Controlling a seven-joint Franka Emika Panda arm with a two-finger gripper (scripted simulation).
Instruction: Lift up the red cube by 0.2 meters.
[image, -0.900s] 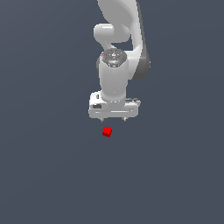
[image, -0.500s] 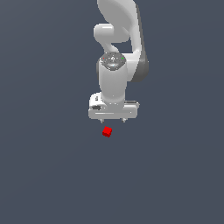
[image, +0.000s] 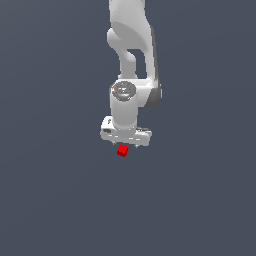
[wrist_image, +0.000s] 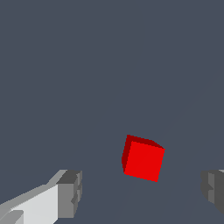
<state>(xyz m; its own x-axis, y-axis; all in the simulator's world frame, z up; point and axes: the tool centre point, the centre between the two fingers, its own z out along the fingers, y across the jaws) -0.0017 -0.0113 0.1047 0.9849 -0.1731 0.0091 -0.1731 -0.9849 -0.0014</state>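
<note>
Cube (wrist_image: 142, 159) between spread fingers (wrist_image: 70, 192)

Both renders are evenly and softly lit; we see no cast shadows on the flat slate-grey ground and no glare. The arm (image: 131, 60) shades gently from white to grey on its far side. The cube (wrist_image: 142, 158) shows one bright face and two darker ones. Edges stay sharp throughout, with slight pixel stepping; we find no blur or edge distortion.
</note>
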